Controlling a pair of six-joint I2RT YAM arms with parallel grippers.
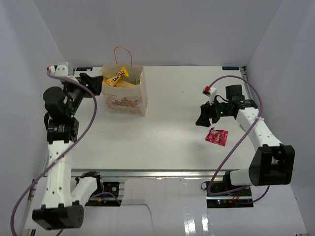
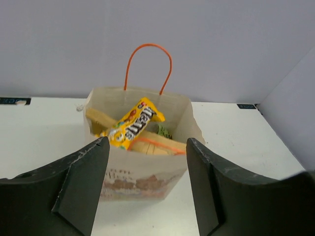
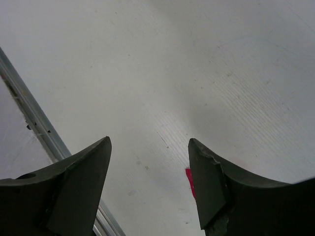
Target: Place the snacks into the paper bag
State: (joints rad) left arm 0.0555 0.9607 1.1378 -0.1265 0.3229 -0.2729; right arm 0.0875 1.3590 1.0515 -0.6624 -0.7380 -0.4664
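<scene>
Paper bag and snacks share a wide white table point(image 1: 172, 108), and that is the biggest thing out here. Next in size, the two arms: the left arm point(image 1: 59, 157) rises up the left side, the right arm point(image 1: 261, 130) bends in from the right.

Now the paper bag point(image 1: 127, 101) itself: cream, upright, mouth open, standing at the far left of the table with a pinkish-brown print on its front. From the left wrist view the bag point(image 2: 138, 177) sits dead centre, and one thin orange-red cord handle point(image 2: 147, 46) arches above the rim.

Left gripper point(image 1: 96, 83) hovers just beside the bag's left rim, jaws spread wide, nothing between them. Right gripper point(image 1: 204, 115) hangs over bare table well away from the bag, jaws likewise apart and empty.

On to the snacks! Yellow candy packet point(image 2: 135, 123) lies tilted on top of the pile inside the bag, its printed lettering facing up. Pale gold packaging point(image 2: 101, 117) pokes out beneath it on the left.

Red-pink pouch point(image 1: 216, 136) is outside the bag: flat on the table, near the right gripper, towards the robot. The right wrist view catches only a red corner of it point(image 3: 189, 179) beside one finger.

Smallest of all, a green sliver point(image 2: 162, 132) peeks from behind the yellow packet.
</scene>
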